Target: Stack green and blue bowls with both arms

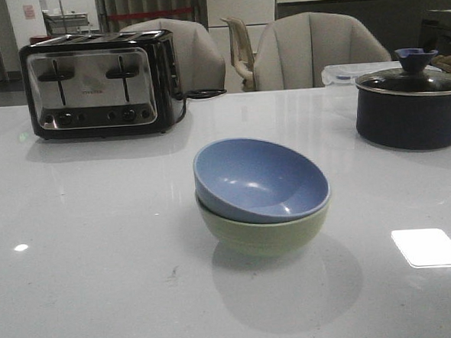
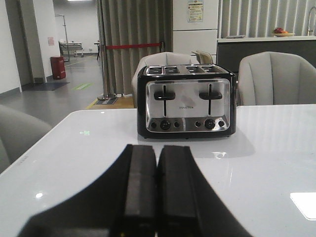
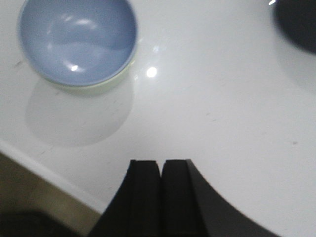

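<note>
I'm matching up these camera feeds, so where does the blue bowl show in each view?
Front: blue bowl at center, nested in the green bowl.
Left wrist: not in it.
Right wrist: blue bowl beyond the shut right gripper.
Shared landmark: the white table, in all three.

Shiny blue bowl (image 1: 261,180), glossy white table (image 1: 100,245), shiny chrome-faced toaster (image 1: 98,85).

Showroom kitchen — toaster (image 1: 102,85), pot (image 1: 411,105), fridge (image 2: 195,25).
</note>
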Tool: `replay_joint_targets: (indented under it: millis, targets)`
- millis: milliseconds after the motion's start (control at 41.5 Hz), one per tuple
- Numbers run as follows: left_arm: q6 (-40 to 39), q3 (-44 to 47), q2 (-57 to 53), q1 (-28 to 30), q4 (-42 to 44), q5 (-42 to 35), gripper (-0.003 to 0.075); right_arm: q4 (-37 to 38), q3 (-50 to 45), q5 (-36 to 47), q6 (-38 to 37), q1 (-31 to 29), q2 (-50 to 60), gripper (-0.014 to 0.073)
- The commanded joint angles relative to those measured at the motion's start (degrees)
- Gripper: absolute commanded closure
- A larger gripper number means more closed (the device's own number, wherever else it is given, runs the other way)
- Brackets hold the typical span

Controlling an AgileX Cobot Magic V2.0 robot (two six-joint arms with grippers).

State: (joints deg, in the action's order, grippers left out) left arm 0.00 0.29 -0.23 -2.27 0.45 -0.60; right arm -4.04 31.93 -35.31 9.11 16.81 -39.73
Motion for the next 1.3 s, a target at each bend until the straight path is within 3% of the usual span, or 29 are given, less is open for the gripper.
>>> replay_joint_targets:
  millis: [0, 265, 530, 1011, 1276]
  targets:
    - [0.0, 1.2, -1.2, -0.4, -0.5, -5.0, 0.0619, 1.2, -3.3, 10.5, 0.4, -4.6, 7.6, 0.0559]
    - [0.0, 1.2, -1.2, -0.4, -0.5, -5.0, 0.0619, 1.1, -22.4, 27.3, 0.4, -14.3, 30.6, 0.0559]
    - [0.0, 1.2, -1.2, -0.4, -0.5, -5.0, 0.0619, 1.0, -33.0, 34.1, 0.4, -15.2, 40.5, 0.0559]
    - [0.0, 1.2, -1.2, -0.4, -0.5, -5.0, 0.0619, 0.9, -33.5, 34.3, 0.2, -15.2, 41.5, 0.0559]
    - [0.0, 1.2, -1.2, -0.4, -0.5, -5.0, 0.0619, 6.0, -33.5, 38.7, -12.4, -15.2, 41.5, 0.0559]
